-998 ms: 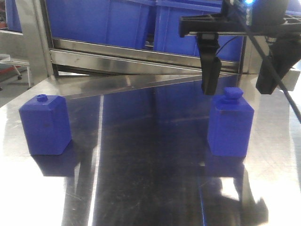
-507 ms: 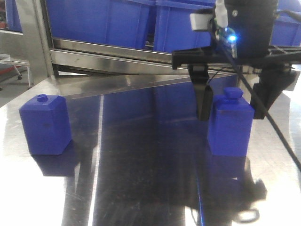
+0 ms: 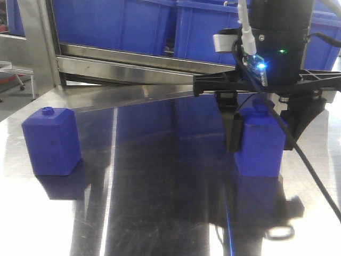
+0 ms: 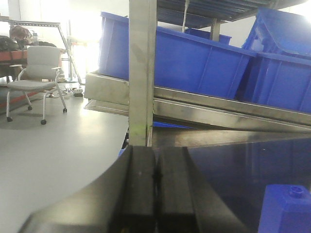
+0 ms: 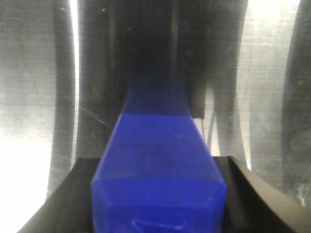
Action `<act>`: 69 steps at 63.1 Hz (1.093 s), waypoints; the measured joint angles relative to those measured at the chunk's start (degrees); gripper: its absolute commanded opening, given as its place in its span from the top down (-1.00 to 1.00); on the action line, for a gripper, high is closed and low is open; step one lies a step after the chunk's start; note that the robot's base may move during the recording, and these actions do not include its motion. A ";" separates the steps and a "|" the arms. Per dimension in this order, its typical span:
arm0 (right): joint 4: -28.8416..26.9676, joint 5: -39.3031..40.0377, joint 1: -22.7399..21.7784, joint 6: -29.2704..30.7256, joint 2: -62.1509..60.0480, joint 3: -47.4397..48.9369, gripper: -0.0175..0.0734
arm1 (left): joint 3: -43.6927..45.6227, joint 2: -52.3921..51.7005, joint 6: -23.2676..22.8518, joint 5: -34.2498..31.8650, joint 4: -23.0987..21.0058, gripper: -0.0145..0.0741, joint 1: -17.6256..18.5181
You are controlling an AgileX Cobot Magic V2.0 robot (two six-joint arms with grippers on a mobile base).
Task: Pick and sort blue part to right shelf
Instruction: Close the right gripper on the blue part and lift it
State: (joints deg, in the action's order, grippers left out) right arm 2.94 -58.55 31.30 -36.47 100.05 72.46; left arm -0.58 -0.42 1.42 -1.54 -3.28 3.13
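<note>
The blue part (image 3: 259,146) stands upright on the steel table (image 3: 160,213) at the right, its chunky cap just under my right wrist. My right gripper (image 3: 264,144) has come down over it and is open. One finger hangs at the part's left side and the other beyond its right side. In the right wrist view the blue part (image 5: 158,165) fills the space between the dark fingers of my right gripper (image 5: 158,167). My left gripper (image 4: 156,170) is nearly shut and empty, with a narrow gap between its pads. The right shelf (image 3: 138,58) stands behind the table.
A squatter blue block (image 3: 51,141) with a small ring on top stands at the table's left and also shows in the left wrist view (image 4: 286,208). Large blue bins (image 3: 112,24) sit on the shelf. An office chair (image 4: 36,73) stands on the floor far left.
My right gripper has come down from above the blue part until its fingers straddle the part's body. Both blue blocks stay in place.
</note>
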 measured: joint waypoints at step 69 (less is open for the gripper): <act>-10.50 29.13 -25.30 40.72 -37.73 -30.99 -0.32 | 0.00 0.00 0.00 0.00 0.00 0.37 0.00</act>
State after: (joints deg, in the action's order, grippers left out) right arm -7.57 -29.42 6.00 4.25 62.32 41.47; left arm -0.58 -0.42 1.42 -1.54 -3.28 3.13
